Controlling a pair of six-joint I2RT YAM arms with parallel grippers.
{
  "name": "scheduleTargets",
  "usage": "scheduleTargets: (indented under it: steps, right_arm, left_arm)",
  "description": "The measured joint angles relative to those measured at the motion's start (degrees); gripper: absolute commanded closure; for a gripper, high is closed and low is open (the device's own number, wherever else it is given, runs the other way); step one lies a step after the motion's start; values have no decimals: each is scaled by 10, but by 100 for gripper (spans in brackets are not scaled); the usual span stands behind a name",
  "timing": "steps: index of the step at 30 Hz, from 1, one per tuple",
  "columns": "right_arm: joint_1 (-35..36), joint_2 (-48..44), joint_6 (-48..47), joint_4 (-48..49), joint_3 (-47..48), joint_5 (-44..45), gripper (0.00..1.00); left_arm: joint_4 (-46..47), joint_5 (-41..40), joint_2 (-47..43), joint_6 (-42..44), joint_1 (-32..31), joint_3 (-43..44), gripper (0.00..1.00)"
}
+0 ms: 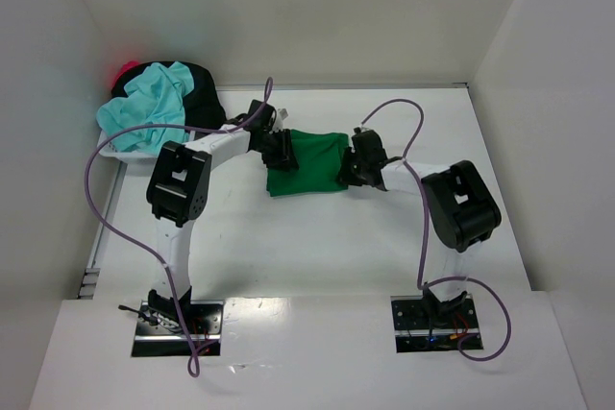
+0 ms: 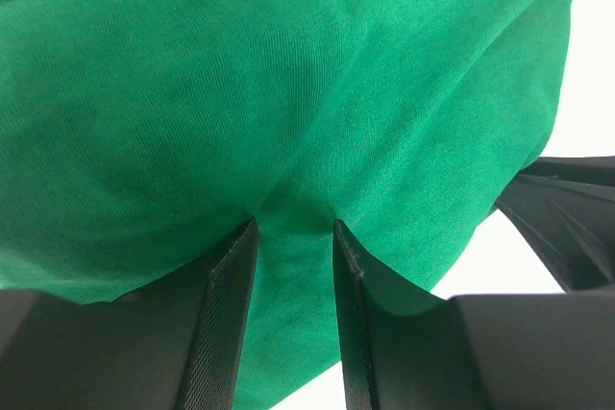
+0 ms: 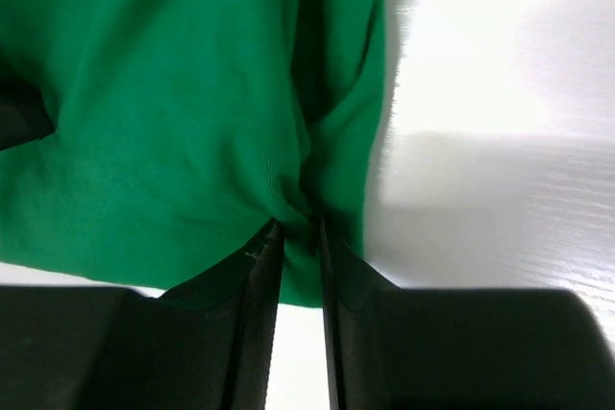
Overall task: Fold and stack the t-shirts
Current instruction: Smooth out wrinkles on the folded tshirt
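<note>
A bright green t-shirt (image 1: 309,162) lies as a folded rectangle at the middle of the table (image 1: 317,247). My left gripper (image 1: 281,153) rests on its left part; in the left wrist view (image 2: 295,225) green cloth (image 2: 288,93) lies beneath the parted fingers. My right gripper (image 1: 354,166) grips its right edge; in the right wrist view (image 3: 300,228) the bunched green cloth (image 3: 173,122) is clamped between nearly closed fingers. A light turquoise shirt (image 1: 146,110), a black shirt (image 1: 197,88) and a red/pink shirt (image 1: 123,72) are piled at the back left.
The pile rests in a small white basket (image 1: 130,152) at the table's back left corner. White walls enclose the table at the back, left and right. The right gripper's dark fingers show at the right edge of the left wrist view (image 2: 562,213).
</note>
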Motion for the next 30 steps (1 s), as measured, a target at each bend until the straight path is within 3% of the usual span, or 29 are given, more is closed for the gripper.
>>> scheduleTargets:
  steps: [9, 12, 13, 16, 20, 30]
  right_arm:
    - [-17, -46, 8, -38, -21, 34, 83]
    - [-30, -64, 7, -51, -20, 38, 67]
    - [-33, -71, 7, -55, -19, 40, 56]
    - [-42, -90, 0, -64, -12, 38, 42]
    - [-62, -97, -10, -56, 19, -6, 0]
    - [-76, 2, -33, -30, 96, -99, 0]
  left_arm:
    - [3, 1, 0, 1, 0, -1, 49]
    - [4, 5, 0, 2, 0, -1, 46]
    - [5, 6, 0, 2, 0, -1, 44]
    - [6, 13, 0, 3, 0, -1, 40]
    - [5, 17, -2, 6, -1, 0, 36]
    - [-5, 15, -16, 19, -1, -3, 32]
